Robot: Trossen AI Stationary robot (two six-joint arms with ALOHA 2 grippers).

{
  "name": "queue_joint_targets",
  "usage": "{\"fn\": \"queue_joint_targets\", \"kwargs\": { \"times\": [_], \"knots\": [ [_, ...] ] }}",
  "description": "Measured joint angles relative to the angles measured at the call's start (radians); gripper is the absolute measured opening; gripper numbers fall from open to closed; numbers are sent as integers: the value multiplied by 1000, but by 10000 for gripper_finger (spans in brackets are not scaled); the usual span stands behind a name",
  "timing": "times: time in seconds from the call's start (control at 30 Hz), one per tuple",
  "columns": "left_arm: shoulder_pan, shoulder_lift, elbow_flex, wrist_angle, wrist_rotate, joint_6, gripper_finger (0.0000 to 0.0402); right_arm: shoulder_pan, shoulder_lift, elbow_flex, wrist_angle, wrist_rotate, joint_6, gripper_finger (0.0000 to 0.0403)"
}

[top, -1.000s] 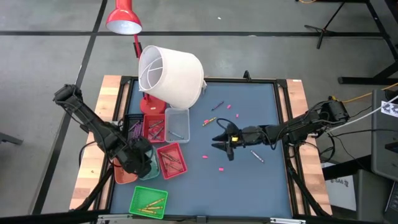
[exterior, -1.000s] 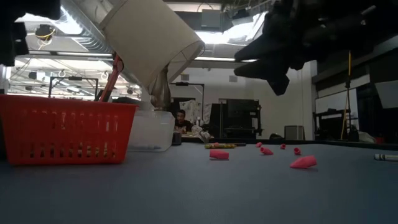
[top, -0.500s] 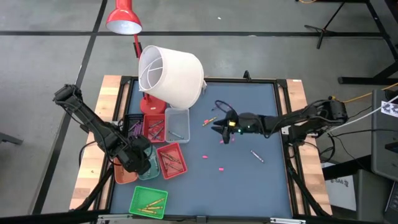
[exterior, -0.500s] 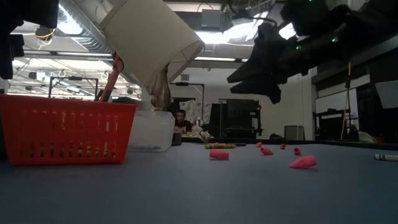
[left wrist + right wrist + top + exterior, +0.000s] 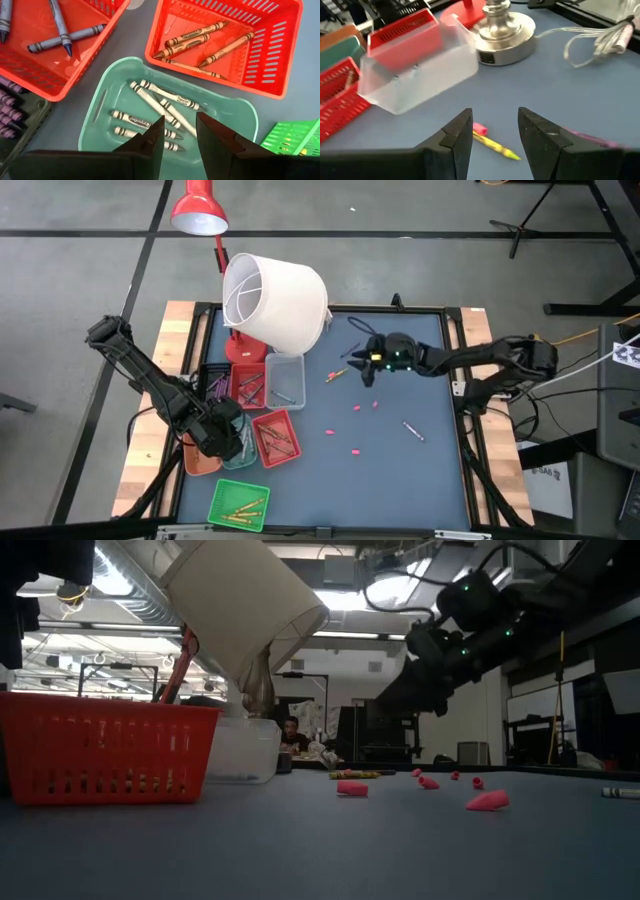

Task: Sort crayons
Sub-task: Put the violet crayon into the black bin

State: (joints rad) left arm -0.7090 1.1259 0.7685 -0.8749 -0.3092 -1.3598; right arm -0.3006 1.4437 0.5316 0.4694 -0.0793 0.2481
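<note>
- In the high view the left gripper (image 5: 222, 436) is a dark mass over the pale green tray (image 5: 240, 455) at the table's 8 o'clock; its fingers cannot be made out there.
- The left wrist view settles it: the fingers (image 5: 150, 142) stand parted with nothing between them, above white crayons (image 5: 167, 97) lying in the green tray (image 5: 105, 95).
- That view cuts off the neighbouring trays: a red tray (image 5: 275, 55) with brown and tan crayons (image 5: 192, 35), another red tray (image 5: 30, 65) with grey ones, and a dark tray (image 5: 7, 107) of purple sticks seen only at its edge.
- The right gripper (image 5: 367, 366) hovers at about 1 o'clock from the table's centre, jaws wide and empty in the right wrist view (image 5: 494, 131).
- Beneath it lies a yellow crayon (image 5: 495, 145), its near end hidden by the fingers, touching a small pink piece (image 5: 480, 129).
- In the low view the right arm (image 5: 455, 635) is a dark silhouette; its fingertips are hard to make out.
- A clear tray (image 5: 420, 82) hides part of the red basket (image 5: 405, 35) behind it.
- A grey crayon (image 5: 413, 430) lies alone at 4 o'clock; yellow ones fill the bright green tray (image 5: 240, 505) at 7 o'clock.
- Compared with a second ago, the right gripper has moved from mid-table toward 12 o'clock, close to the yellow crayon (image 5: 335, 375).
- The left gripper has not shifted over its tray.
- The lampshade (image 5: 275, 305) is unchanged.
</note>
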Motion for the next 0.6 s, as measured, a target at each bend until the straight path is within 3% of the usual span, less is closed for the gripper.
{"fn": "queue_joint_targets", "kwargs": {
  "times": [0.23, 0.6],
  "knots": [
    [0, 0, 0, 0, 0, 0, 94, -106, 0, 0, -25, -115, -152, 156],
    [0, 0, 0, 5, 0, 0, 94, -207, 11, 13, -46, -201, -232, 156]
  ]
}}
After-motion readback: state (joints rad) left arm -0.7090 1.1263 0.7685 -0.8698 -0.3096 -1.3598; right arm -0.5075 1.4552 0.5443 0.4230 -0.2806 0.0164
